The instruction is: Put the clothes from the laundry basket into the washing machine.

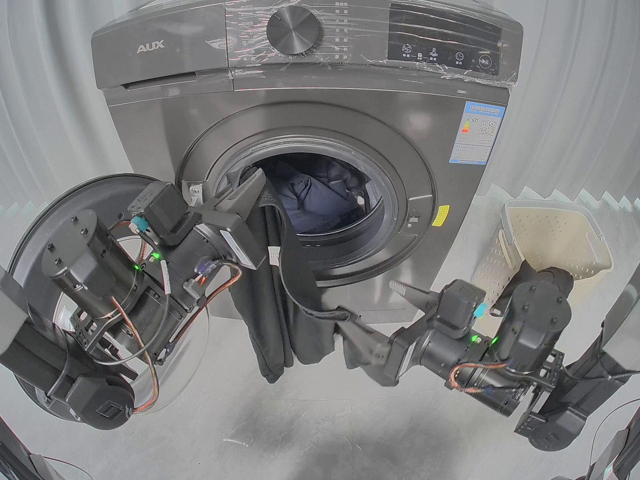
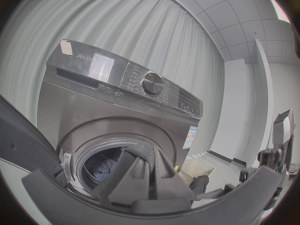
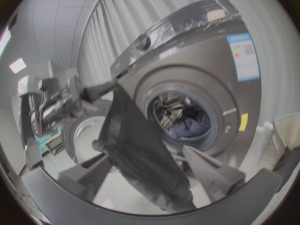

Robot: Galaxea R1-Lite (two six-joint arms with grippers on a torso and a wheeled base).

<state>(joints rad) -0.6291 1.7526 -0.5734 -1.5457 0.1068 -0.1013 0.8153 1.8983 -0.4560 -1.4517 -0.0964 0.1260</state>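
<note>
Washing machine (image 1: pixel 167 121) fills upper centre, door open, with blue clothes (image 1: pixel 313 198) in the drum. Laundry basket (image 1: pixel 560 235) at right. Black garment (image 1: pixel 273 301) hangs centre-left in front of the drum, left gripper (image 1: pixel 257 180) clamped on its top. Right gripper (image 1: pixel 367 308) sits lower centre, fingers apart.

The left arm (image 1: pixel 100 281) comes in from 8 o'clock with its wrist angled toward 1 o'clock. The left gripper (image 1: pixel 250 188) has its fingers (image 2: pixel 140 172) pinched together on a black garment (image 1: pixel 273 315). The right arm (image 1: pixel 533 328) enters from 4 o'clock, pointing toward 10 o'clock, and the right gripper (image 1: pixel 370 315) has its 2 fingers spread wide.
</note>
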